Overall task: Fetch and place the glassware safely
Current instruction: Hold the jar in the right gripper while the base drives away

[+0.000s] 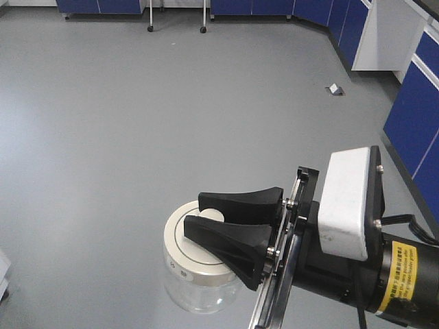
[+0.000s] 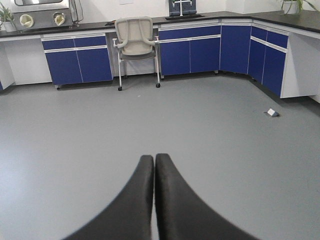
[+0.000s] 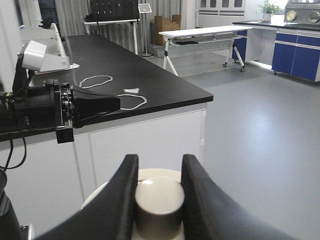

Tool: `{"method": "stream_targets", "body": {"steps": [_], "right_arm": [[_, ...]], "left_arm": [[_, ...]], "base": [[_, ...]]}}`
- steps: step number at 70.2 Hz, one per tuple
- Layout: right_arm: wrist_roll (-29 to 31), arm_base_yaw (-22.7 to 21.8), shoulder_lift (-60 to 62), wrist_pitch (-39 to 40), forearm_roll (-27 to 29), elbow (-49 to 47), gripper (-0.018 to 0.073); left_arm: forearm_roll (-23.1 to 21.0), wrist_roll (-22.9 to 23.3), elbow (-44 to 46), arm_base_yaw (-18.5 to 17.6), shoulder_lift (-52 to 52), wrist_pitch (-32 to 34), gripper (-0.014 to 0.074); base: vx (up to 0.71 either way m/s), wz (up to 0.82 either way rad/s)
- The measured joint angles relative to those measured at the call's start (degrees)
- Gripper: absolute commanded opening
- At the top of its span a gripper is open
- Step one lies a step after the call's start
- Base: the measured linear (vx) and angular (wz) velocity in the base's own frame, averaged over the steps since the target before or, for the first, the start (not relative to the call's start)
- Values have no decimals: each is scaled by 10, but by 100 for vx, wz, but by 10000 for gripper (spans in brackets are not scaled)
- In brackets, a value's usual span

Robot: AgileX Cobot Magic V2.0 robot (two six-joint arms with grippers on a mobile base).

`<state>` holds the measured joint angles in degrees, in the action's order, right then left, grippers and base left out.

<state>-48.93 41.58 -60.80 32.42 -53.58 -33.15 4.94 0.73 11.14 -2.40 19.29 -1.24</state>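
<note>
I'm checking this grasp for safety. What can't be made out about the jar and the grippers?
Rim marks on the lid: front view, too small to read.
Body of the jar: right wrist view, hidden beneath the lid.
The knob: front view, mostly covered by the right gripper fingers.
The left gripper: outside the front view.

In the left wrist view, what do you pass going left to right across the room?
Steel box with two round ports → office chair → small object on the floor → potted plant.
</note>
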Motion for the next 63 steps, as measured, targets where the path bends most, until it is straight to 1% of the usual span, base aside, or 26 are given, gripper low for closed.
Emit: {"method": "stream_targets", "body": {"steps": [63], "right_arm": [[0,0,0,0,0,0,0]], "left_arm": [[0,0,0,0,0,-1,-7]], "base": [[54,-4]]}}
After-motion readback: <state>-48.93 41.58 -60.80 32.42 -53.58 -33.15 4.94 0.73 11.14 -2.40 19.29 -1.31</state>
